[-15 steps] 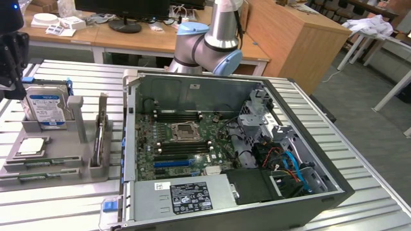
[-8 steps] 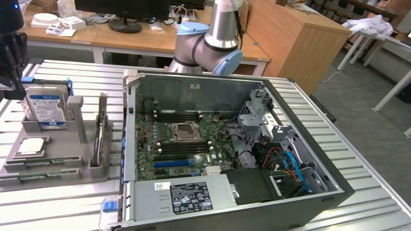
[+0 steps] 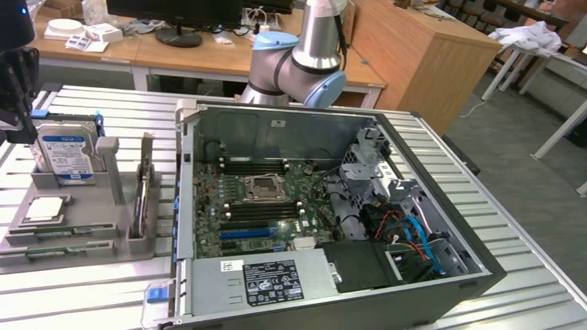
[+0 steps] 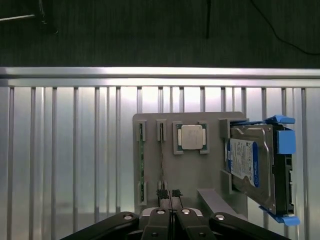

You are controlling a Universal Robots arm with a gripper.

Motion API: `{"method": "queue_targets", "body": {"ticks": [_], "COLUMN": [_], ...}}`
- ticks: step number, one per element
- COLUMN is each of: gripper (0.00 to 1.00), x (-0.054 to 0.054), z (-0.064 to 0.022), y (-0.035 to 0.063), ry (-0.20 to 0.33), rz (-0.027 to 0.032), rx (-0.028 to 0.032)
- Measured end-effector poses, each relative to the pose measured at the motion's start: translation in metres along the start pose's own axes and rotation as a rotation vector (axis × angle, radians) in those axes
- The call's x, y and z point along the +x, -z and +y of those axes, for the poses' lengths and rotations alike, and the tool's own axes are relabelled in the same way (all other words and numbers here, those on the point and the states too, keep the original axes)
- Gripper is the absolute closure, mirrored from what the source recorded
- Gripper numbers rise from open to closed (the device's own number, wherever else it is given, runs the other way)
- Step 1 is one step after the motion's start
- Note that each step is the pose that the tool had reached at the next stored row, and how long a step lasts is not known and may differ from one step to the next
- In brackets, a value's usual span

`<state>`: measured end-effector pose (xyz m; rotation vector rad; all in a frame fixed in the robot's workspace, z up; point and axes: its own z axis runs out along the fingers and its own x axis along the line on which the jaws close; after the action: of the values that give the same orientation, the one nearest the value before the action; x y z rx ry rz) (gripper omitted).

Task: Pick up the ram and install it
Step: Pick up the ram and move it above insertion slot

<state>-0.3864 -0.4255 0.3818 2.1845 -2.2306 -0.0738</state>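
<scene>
The end effector (image 4: pixel 169 193) is shut tight, its two fingers pressed together with nothing between them. It hangs over one edge of the gray holder (image 4: pixel 201 170). Two sticks lie in the holder. One ram (image 4: pixel 162 165) is just by the fingertips, and the other ram (image 4: pixel 141 165) lies at the holder's outer side. One chip (image 4: pixel 191 137) sits in the middle of the holder. One hard drive (image 4: pixel 247 165) stands at the far side of the holder. One open computer (image 3: pixel 275 130) sits beside the holder on the table (image 3: pixel 92 295).
</scene>
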Motion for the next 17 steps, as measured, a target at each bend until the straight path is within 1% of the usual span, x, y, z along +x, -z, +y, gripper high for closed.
{"method": "queue_targets", "body": {"ticks": [6, 14, 17], "gripper": [0.89, 0.89, 0.89], "x": [0.0, 0.0001, 0.0001], "z": [0.0, -0.0003, -0.0003], "y": [-0.0006, -0.0056, -0.0058], "ry": [0.0, 0.0, 0.0], "rz": [-0.0001, -0.0001, 0.0001], "rx": [0.0001, 0.0001, 0.0]}}
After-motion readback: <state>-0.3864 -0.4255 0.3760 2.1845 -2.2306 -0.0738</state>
